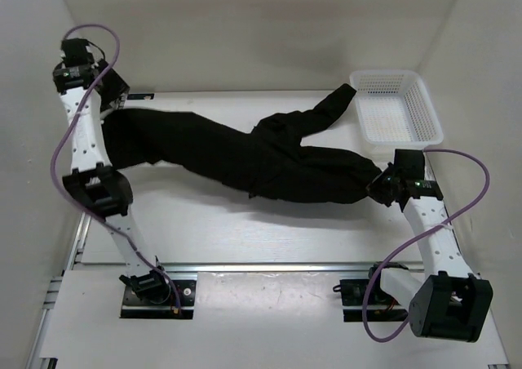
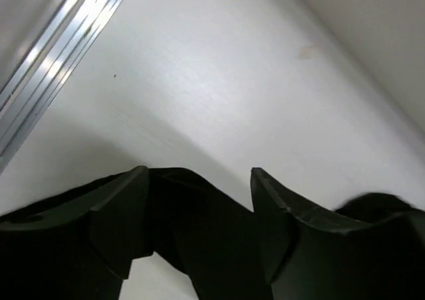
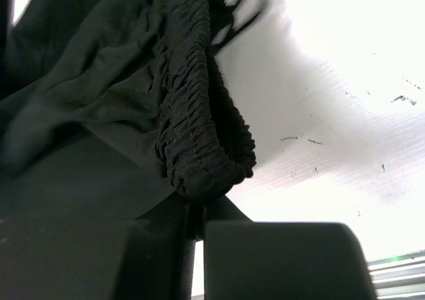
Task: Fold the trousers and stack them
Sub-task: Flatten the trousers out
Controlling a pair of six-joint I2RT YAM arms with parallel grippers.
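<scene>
The black trousers (image 1: 245,153) lie stretched across the table, one leg reaching left and the other pointing toward the back right. My left gripper (image 1: 118,100) is at the far left leg end. In the left wrist view its jaws (image 2: 199,187) stand wide apart with black cloth (image 2: 199,247) between them. My right gripper (image 1: 377,185) is at the trousers' right end. In the right wrist view it (image 3: 196,214) is shut on the ribbed elastic waistband (image 3: 192,114), which bunches just above the fingertips.
A white plastic mesh basket (image 1: 395,112) stands at the back right, just behind my right gripper. White walls enclose the table on the left, back and right. An aluminium rail (image 2: 53,54) runs along the table's left edge.
</scene>
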